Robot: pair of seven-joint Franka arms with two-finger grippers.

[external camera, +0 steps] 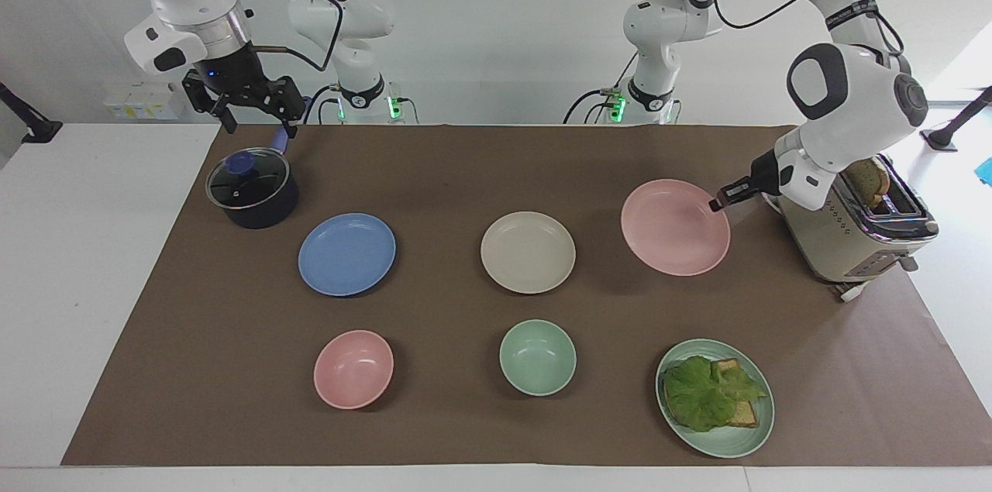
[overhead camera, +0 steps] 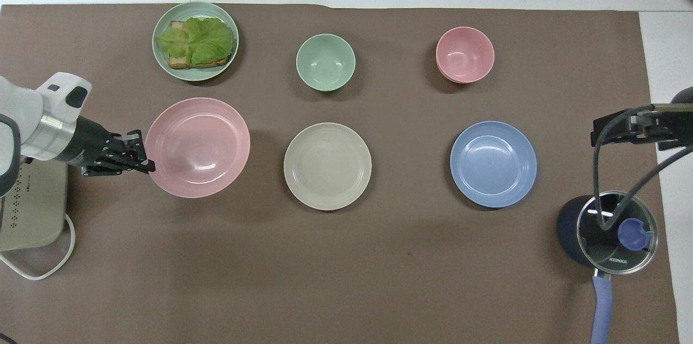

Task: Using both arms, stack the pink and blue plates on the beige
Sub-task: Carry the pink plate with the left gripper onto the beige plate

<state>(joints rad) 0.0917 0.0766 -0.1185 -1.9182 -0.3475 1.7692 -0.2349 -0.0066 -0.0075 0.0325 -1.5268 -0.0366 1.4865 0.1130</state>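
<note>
left tool [overhead camera: 145, 157] gripping pink plate [overhead camera: 197, 147]

plates [external camera: 675, 228]: 4 | bowls [external camera: 353, 369]: 2 | pot [external camera: 252, 188]: 1 | toaster [external camera: 860, 232]: 1

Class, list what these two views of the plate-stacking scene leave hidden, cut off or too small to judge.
- Toaster: overhead view, partly covered by the left arm and cut by the frame edge.
- Right end effector: overhead view, only part shows at the frame edge, over the pot.
- Bread under the lettuce on the green plate: mostly covered in both views.
</note>
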